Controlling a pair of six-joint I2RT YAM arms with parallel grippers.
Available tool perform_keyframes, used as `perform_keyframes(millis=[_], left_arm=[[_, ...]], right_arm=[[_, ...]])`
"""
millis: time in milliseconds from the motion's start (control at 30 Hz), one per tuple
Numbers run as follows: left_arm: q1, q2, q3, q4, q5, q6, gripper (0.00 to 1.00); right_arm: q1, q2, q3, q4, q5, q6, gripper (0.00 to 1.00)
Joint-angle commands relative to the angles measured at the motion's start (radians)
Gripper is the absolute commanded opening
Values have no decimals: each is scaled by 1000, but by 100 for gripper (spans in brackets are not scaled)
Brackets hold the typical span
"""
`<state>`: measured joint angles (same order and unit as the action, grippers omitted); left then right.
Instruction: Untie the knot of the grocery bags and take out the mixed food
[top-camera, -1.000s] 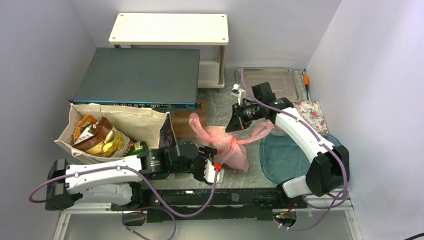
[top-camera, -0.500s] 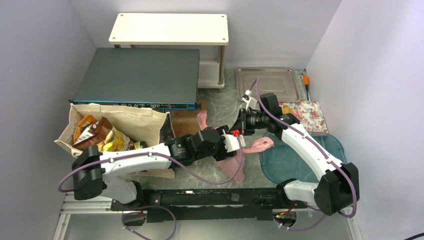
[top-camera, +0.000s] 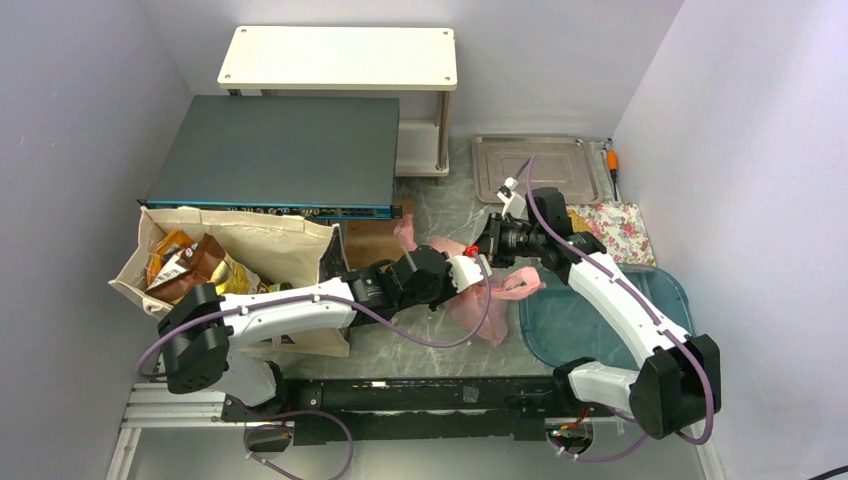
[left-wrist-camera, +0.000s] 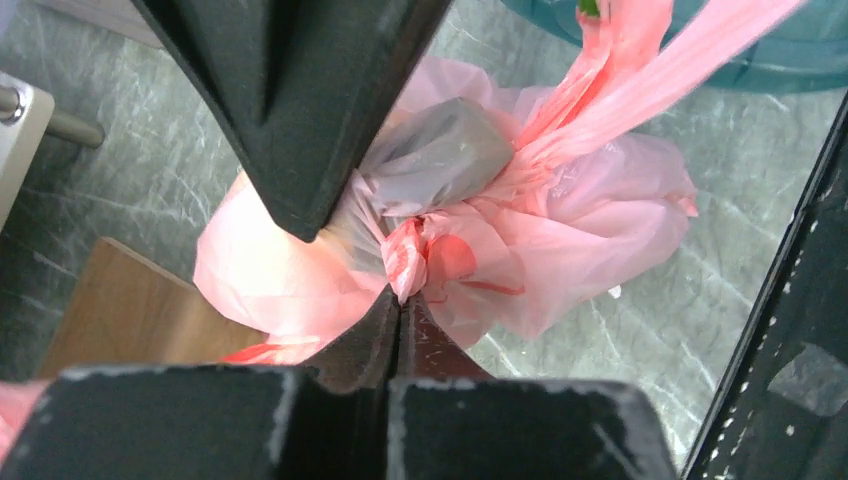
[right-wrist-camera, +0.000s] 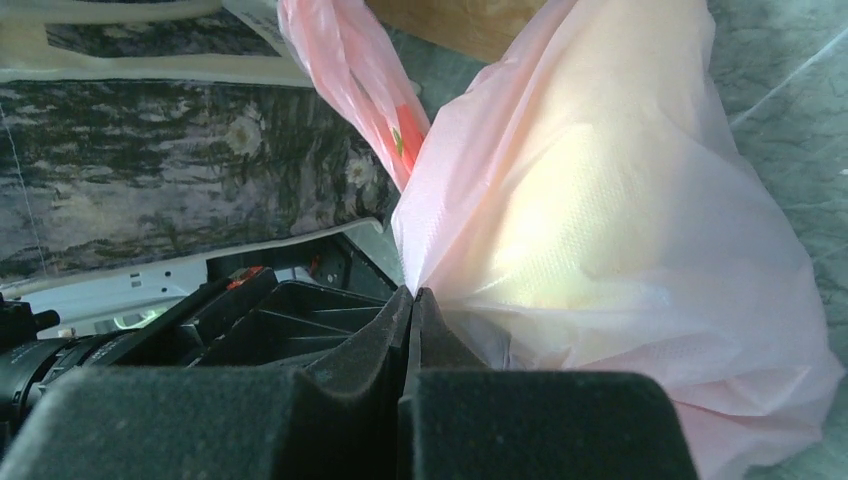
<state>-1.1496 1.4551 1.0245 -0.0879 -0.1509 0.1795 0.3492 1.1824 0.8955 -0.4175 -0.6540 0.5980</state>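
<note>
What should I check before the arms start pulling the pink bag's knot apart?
1. Left fingers pinching the pink bag: ok, shut on plastic beside the knot.
2. Right fingers gripping the pink bag: ok, shut on plastic.
3. Knot untied: not ok, tied.
4. Clearance between the two wrists: cannot tell, they crowd together over the bag.
5. Food out of the pink bag: not ok, bag closed.
6. Canvas tote upright: ok, chip bags inside.
</note>
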Motion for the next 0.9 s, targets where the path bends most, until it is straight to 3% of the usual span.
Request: perform_keyframes(millis=[0,233,567,667,833,867], left_arm=[[8,-47,-9,-54,128,42,0],[0,-172,-110,-164,386,202,0],[10,-363,-307,-326,418,407,0],[29,-382,-317,-281,370,392,0],[47,-314,-232,-220,326,343,0],[52,-302,-214,-202,320,333,0]], right_arm=[[-31,-19,13,40,-28,-17,0],[-139,68,102,-46,3,-217,0],[-191,171,180,-143,9,-413,0],[-189,170,214,-196,-106,-499,0],[-141,96,194,-314,-279,-602,96],[-126,66,167,-308,-289,-619,99]])
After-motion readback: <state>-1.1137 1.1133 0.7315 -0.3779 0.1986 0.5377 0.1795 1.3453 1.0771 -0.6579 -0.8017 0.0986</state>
